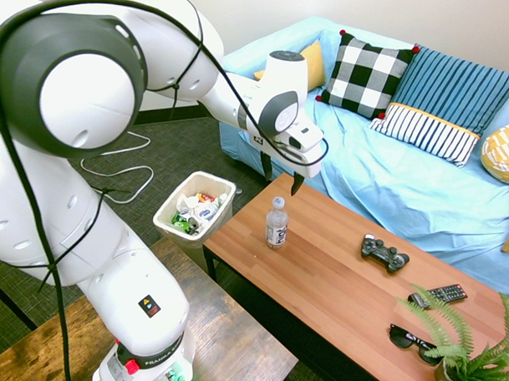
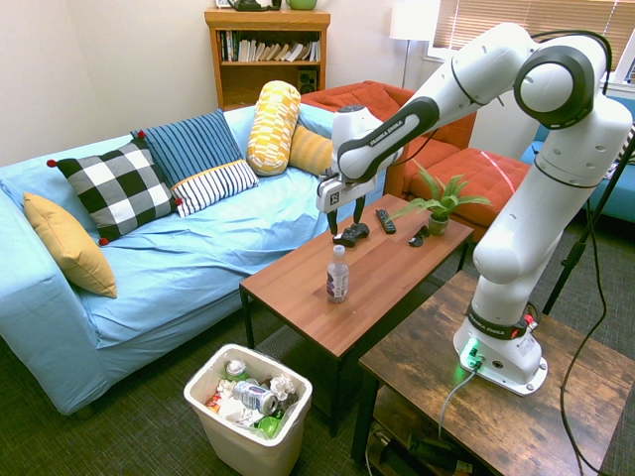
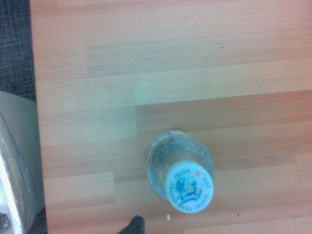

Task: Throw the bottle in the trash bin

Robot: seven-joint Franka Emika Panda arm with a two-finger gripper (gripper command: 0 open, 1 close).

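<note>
Hovering mid-frame right above the bottle (image 1: 276,222) on the coffee table (image 1: 335,285), the end effector (image 1: 281,176) has its fingers spread, grabbing nothing.

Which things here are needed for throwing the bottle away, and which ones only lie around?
Needed:
bottle, upright on the coffee table
trash bin, on the floor beside the table
gripper, open above the bottle

Lying about:
game controller
remote
sunglasses
potted fern

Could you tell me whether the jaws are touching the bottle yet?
Apart. In the first exterior view the gripper hangs open above the bottle, with tabletop visible between its fingertips and the cap. The second exterior view shows the same gap.
</note>
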